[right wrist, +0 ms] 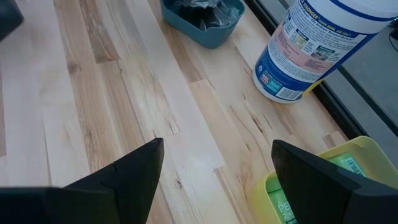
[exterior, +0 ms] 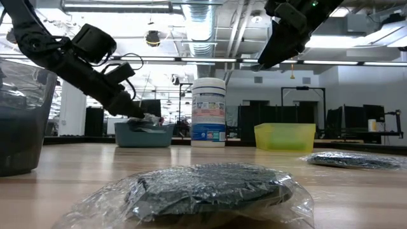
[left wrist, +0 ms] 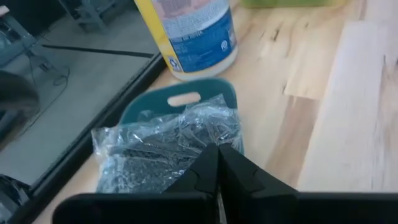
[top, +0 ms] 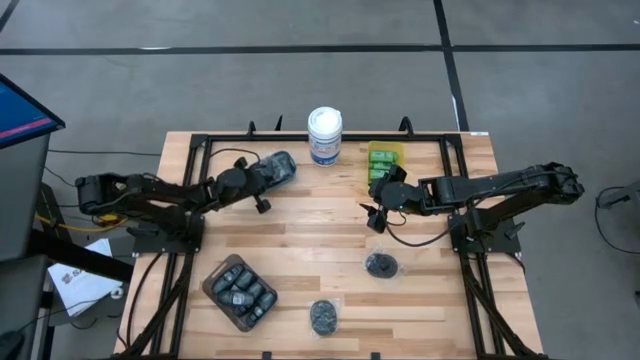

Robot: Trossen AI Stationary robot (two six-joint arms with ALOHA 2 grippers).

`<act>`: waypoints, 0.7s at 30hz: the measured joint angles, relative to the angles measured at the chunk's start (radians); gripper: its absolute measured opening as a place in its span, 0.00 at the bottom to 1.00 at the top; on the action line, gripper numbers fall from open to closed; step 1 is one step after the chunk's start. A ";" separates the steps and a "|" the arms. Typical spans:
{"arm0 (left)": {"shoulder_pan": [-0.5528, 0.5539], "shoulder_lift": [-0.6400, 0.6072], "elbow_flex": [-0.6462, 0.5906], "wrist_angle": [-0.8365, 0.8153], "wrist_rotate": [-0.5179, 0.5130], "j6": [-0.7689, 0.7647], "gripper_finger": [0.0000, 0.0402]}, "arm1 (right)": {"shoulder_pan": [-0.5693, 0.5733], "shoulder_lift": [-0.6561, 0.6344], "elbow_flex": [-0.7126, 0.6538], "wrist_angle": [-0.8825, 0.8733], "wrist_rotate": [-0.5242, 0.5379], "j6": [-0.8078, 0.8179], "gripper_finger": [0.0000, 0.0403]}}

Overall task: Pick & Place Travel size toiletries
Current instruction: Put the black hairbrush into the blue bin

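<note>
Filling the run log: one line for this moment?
left gripper: shut on wrapped piece, over teal bin | right gripper: open, near yellow bin

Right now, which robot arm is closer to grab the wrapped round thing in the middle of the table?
Probably the right. The right gripper hangs open beside the yellow bin, while the left gripper is shut over the teal container.
</note>
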 joint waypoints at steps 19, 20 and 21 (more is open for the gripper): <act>0.004 0.000 -0.019 -0.016 0.019 -0.082 0.04 | 0.000 0.000 0.000 0.000 0.000 0.003 0.72; 0.004 0.000 -0.019 -0.016 0.019 -0.082 0.06 | 0.000 0.000 0.000 0.000 0.000 0.007 0.72; 0.004 0.000 -0.019 -0.016 0.019 -0.077 0.08 | 0.000 0.000 0.000 0.000 0.000 0.011 0.72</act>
